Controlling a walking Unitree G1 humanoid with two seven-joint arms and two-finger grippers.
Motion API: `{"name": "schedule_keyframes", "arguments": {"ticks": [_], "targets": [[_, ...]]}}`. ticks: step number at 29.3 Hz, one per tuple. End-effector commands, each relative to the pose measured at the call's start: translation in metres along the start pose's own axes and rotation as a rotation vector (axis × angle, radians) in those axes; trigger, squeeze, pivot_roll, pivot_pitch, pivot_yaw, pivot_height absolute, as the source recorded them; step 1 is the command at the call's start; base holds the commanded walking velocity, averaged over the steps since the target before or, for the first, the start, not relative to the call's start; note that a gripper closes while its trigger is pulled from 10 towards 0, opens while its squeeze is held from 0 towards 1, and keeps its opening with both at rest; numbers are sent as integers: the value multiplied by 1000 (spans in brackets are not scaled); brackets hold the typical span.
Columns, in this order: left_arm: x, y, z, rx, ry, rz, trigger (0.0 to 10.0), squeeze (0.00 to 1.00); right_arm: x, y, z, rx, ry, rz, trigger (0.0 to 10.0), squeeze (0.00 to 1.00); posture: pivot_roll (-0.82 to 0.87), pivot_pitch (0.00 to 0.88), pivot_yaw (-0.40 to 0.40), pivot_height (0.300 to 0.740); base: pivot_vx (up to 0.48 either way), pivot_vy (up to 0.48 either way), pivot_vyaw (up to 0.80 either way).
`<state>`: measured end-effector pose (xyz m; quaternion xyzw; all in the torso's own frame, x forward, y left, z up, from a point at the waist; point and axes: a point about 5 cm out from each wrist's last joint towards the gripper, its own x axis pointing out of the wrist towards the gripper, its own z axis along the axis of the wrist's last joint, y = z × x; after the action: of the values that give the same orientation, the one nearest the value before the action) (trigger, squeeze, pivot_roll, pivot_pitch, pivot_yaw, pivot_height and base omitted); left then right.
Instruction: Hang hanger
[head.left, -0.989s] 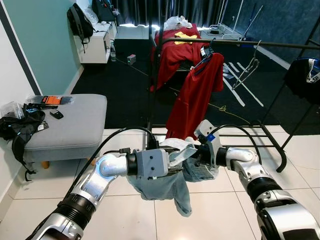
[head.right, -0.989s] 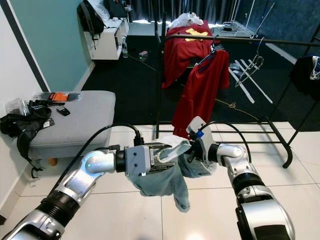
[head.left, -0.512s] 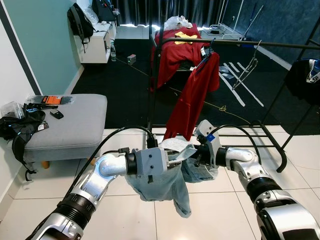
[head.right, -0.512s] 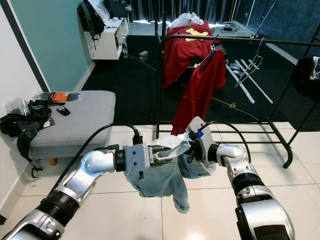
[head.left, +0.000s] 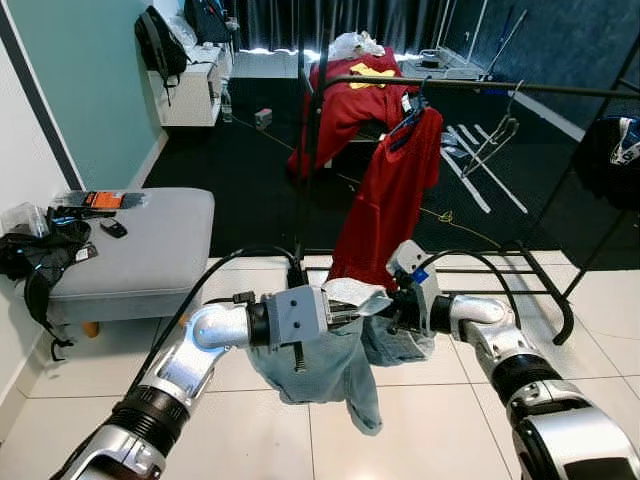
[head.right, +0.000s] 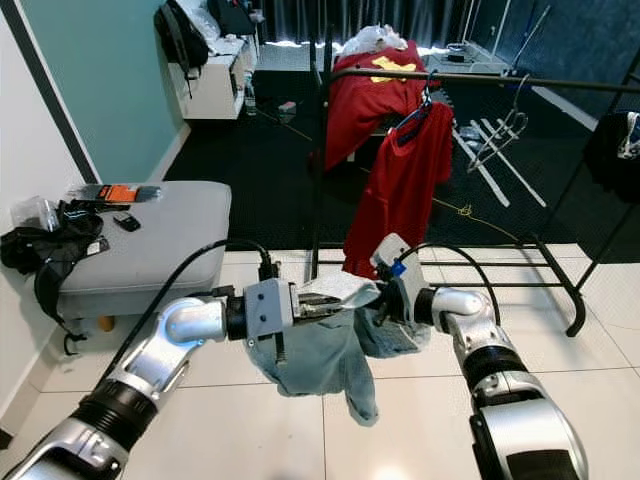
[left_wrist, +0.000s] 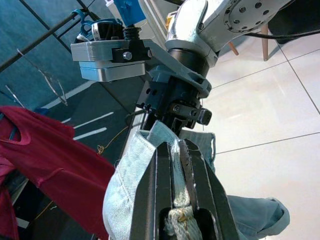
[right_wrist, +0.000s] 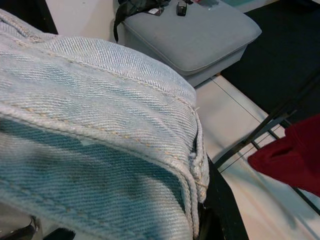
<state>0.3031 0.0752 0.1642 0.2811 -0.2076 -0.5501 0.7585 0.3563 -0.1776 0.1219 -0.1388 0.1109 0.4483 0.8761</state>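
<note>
While both grippers, left (head.left: 335, 313) and right (head.left: 392, 312), pinch the jeans (head.left: 340, 360) at centre, the rack (head.left: 480, 88) with red shirt (head.left: 390, 195) stands at 12 o'clock, ottoman (head.left: 130, 245) at 9.

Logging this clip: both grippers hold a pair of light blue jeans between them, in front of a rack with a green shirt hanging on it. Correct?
Nearly: the shirt on the rack is red, as the left eye view shows. Left gripper and right gripper do hold the jeans.
</note>
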Motion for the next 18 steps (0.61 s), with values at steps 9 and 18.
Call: {"name": "schedule_keyframes", "arguments": {"ticks": [9, 18], "targets": [[-17, 18, -1, 21, 49, 19, 0, 0, 2, 4, 2, 15, -51, 4, 10000, 1000, -23, 16, -30, 740, 0, 0, 0], [-26, 19, -15, -58, 141, 28, 0, 0, -2, 13, -18, 40, -71, -79, 10000, 0, -21, 0, -34, 740, 0, 0, 0]]}}
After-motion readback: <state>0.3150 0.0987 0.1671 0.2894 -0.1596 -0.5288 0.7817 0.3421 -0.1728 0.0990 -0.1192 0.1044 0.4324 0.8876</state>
